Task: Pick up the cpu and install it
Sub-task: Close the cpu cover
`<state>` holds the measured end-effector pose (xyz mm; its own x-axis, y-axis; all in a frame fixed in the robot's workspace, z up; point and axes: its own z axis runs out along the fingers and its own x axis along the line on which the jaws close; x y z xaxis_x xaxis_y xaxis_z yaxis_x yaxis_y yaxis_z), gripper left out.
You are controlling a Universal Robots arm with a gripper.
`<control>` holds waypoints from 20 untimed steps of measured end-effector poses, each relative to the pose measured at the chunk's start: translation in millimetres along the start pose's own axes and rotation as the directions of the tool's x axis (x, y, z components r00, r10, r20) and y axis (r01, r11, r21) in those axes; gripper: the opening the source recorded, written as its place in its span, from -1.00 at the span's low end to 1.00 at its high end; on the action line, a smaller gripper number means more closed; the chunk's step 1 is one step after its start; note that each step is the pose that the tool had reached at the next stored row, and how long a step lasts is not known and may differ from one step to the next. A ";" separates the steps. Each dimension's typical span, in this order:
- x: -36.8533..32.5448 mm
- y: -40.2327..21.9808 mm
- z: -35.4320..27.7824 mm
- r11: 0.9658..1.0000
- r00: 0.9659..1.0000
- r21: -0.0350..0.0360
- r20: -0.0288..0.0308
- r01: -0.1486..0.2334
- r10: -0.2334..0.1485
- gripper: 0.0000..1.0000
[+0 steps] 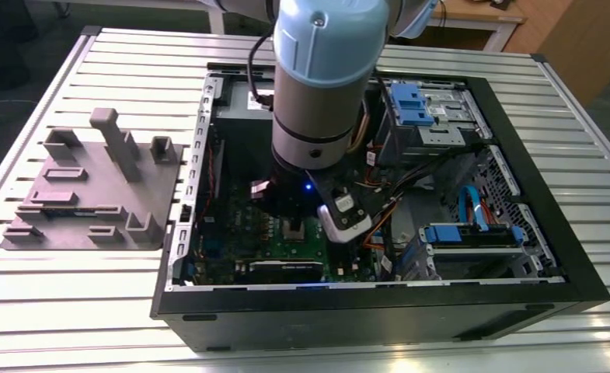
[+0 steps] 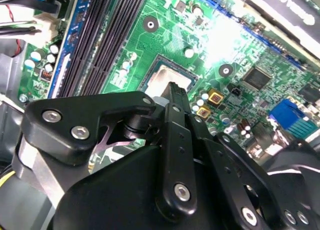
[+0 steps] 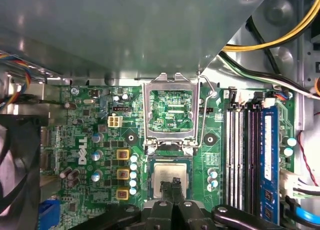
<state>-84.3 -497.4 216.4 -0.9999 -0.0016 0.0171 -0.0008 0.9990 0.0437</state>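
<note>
Black gripper (image 3: 174,184) linkage sits close up in both wrist views. Fingertips pressed together, nothing between them, tip right over the cpu (image 3: 161,176); contact cannot be told. Cpu lies flat in its socket on the green motherboard (image 3: 90,140), silver top up. Hinged socket frame (image 3: 146,115) stands open just beside it. Exterior view: arm (image 1: 320,93) reaches down into the open computer case (image 1: 388,311) on the slatted table (image 1: 56,311).

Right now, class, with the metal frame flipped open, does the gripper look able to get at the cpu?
Probably yes: the metal frame stands folded back, nothing covers the cpu, and the gripper hangs right by it.
</note>
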 end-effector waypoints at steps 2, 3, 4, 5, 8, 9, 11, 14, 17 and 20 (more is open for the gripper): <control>0.0 0.2 -3.3 1.000 1.000 0.000 0.000 0.000 0.000 -0.80; 0.0 0.2 -4.8 1.000 1.000 0.001 0.000 0.000 0.000 -0.80; 0.1 0.3 -6.5 1.000 1.000 0.001 0.000 0.000 0.000 -0.80; 0.1 0.4 -8.1 1.000 1.000 0.001 0.000 0.000 0.000 -0.80; 0.2 0.6 -13.2 1.000 1.000 0.003 0.000 0.000 0.000 -0.80; 0.2 0.7 -15.1 1.000 1.000 0.003 0.000 0.000 0.000 -0.80; 0.3 0.9 -19.1 1.000 1.000 0.003 0.000 0.000 0.000 -0.80; 0.4 1.1 -24.5 1.000 1.000 0.004 0.000 0.000 0.000 -0.80; 0.5 1.4 -30.0 1.000 1.000 0.005 0.000 0.000 0.000 -0.80; 0.6 1.6 -35.1 1.000 1.000 0.006 0.000 0.000 0.000 -0.80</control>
<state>-84.3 -497.3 251.5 -0.9999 -0.0015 0.0171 -0.0009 0.9993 0.0379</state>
